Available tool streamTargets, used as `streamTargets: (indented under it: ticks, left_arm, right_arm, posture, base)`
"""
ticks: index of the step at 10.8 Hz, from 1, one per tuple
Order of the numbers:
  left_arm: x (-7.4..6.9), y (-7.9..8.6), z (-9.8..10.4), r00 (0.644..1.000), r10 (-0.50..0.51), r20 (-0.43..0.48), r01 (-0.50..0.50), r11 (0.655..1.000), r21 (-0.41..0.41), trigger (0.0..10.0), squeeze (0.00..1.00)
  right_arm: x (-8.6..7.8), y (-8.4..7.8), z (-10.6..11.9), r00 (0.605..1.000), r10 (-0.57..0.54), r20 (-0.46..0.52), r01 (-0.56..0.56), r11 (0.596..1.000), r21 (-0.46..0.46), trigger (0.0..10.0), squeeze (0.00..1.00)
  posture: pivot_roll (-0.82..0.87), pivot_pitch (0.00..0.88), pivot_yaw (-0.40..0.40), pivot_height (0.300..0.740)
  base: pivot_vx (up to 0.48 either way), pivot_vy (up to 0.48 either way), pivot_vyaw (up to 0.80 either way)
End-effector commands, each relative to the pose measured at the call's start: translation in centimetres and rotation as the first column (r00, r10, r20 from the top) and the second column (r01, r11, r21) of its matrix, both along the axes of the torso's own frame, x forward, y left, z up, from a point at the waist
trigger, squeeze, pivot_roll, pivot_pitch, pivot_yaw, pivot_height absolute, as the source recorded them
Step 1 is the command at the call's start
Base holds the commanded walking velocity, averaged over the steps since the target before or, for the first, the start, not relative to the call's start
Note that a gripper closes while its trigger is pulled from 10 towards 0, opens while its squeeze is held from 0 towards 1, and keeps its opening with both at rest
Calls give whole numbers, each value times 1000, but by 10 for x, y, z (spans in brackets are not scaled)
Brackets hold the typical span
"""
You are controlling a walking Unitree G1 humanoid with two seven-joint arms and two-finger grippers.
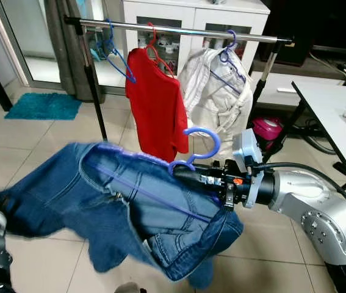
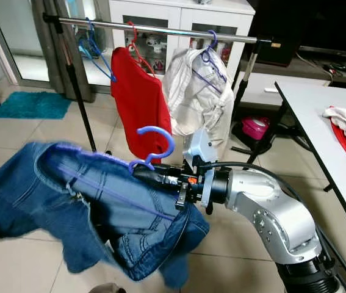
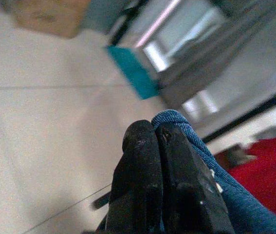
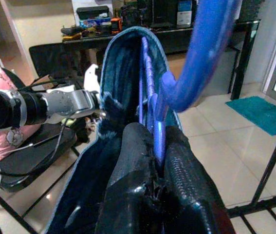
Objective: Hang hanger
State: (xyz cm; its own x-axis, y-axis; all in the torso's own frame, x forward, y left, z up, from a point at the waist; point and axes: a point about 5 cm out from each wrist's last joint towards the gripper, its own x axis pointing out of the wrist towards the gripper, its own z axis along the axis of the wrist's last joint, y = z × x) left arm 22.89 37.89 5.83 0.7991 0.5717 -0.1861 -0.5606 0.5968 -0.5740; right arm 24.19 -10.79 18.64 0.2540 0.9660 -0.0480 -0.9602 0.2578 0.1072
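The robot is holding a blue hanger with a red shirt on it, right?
Not quite. The blue hanger in the right gripper carries a blue denim jacket, as the left eye view shows. The red shirt hangs on the rail.

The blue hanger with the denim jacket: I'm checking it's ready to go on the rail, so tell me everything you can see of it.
The blue hanger looks like plastic, with an open curved hook pointing up and a thin bar running across the inside of the blue denim jacket. It is tilted, carried low in front of the clothes rail, not yet on it. The right gripper is shut on its neck just below the hook; the left gripper pinches the jacket's far edge.
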Motion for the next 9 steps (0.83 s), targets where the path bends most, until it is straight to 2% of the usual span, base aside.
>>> streamTargets:
  ticks: [1, 2, 5, 6, 7, 8, 9]
  left_arm:
    - [8, -4, 11, 997, -67, 48, 64, 996, 56, 10000, 1000]
    - [13, -12, 15, 987, -120, 104, 112, 990, 80, 10000, 1000]
    - [9, -17, 25, 986, -159, 50, 140, 954, 266, 10000, 1000]
    - [1, -20, 29, 980, -196, -35, 195, 911, 364, 10000, 1000]
    - [-7, -25, 29, 960, -228, -165, 279, 845, 456, 10000, 1000]
    - [-14, -30, 28, 936, -279, -217, 348, 830, 435, 10000, 1000]
    - [-21, -25, 27, 944, -243, -225, 320, 842, 434, 10000, 855]
  right_arm:
    - [5, -7, 8, 999, -28, 36, 28, 1000, 9, 10000, 0]
    - [5, -6, 8, 999, -28, 35, 27, 1000, 9, 10000, 0]
    - [8, -10, 5, 998, -69, -13, 69, 998, 10, 10000, 0]
    - [13, -15, -3, 987, -156, -40, 156, 988, -14, 10000, 0]
    - [22, -18, -15, 946, -315, -74, 314, 949, -32, 10000, 0]
    - [23, -15, -19, 931, -354, -89, 354, 935, -16, 10000, 0]
    - [19, -13, -22, 935, -338, -110, 339, 941, -9, 10000, 0]
  posture:
    - [-20, 0, -4, 740]
    - [-20, 0, -3, 740]
    - [-17, 0, -9, 740]
    - [-11, 0, -9, 740]
    - [-7, 0, -7, 740]
    - [5, 0, -7, 740]
    - [13, 0, -7, 740]
  base:
    - [0, 0, 0]
    - [0, 0, 0]
    - [0, 0, 0]
    - [0, 0, 0]
    - [0, 0, 0]
    - [0, 0, 0]
    - [0, 0, 0]
